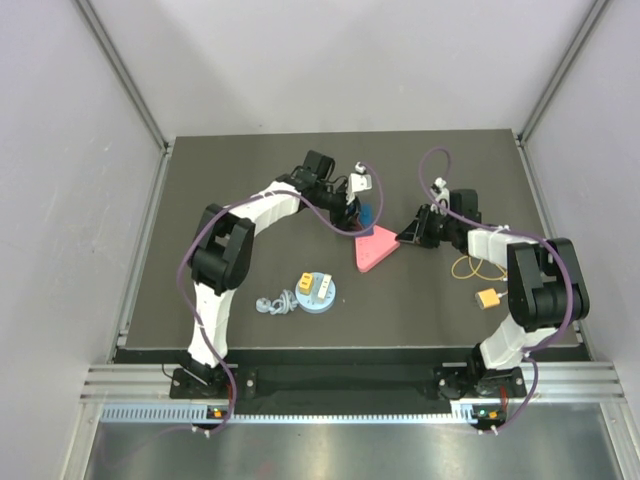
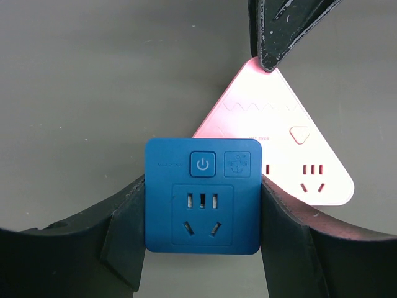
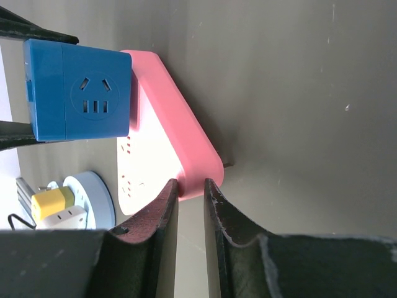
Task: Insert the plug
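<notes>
The blue adapter (image 2: 202,195) is clamped in the left gripper (image 2: 202,214) just beside the pink strip (image 2: 298,155), which is pinched at its corner by the narrow right gripper (image 3: 191,192); alignment over a socket is needed next.

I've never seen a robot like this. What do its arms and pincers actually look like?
The left arm and right arm are alike: white tube-like links joined by chunky black joint housings, with a purple cable looping loosely along each. Each ends in two broad, curved, matte black prongs: see the left fingers and the lightly scuffed right fingers.
</notes>
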